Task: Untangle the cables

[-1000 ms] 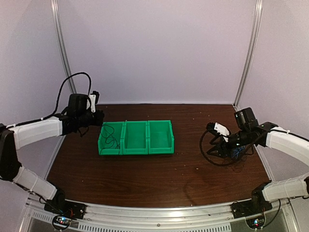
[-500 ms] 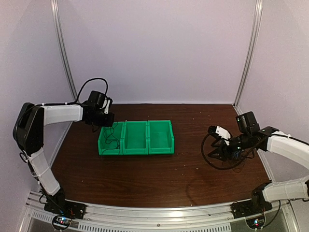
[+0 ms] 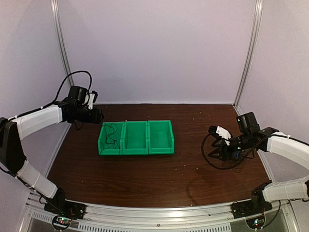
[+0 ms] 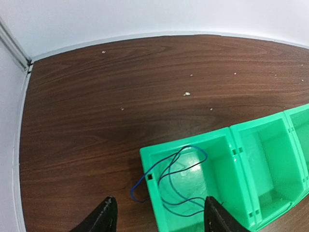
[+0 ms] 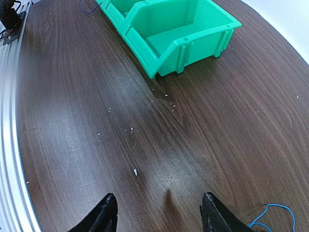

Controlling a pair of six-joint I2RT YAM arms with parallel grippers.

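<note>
A thin blue cable (image 4: 186,186) lies coiled in the left compartment of the green bin (image 4: 270,159). One loop hangs over the bin's left wall onto the table. My left gripper (image 4: 160,220) hovers above it, open and holding nothing; seen from above, the left gripper (image 3: 95,116) is just left of the bin (image 3: 136,151). The other cables (image 3: 231,157), black with some blue, lie tangled at the right under my right arm. My right gripper (image 3: 215,147) is at their left edge. That right gripper (image 5: 159,215) is open over bare wood, with a blue cable loop (image 5: 273,217) to its right.
The green bin (image 5: 181,46) has three compartments, and the middle and right ones hold nothing. White crumbs (image 5: 135,171) dot the dark wooden table. White walls and metal posts (image 3: 248,53) close in the back and sides. A metal rail (image 3: 159,217) runs along the near edge.
My left gripper, shut until a moment ago, has opened. It reached over the left compartment, then drew back left. The right arm dipped slightly toward the tangle and now holds still.
</note>
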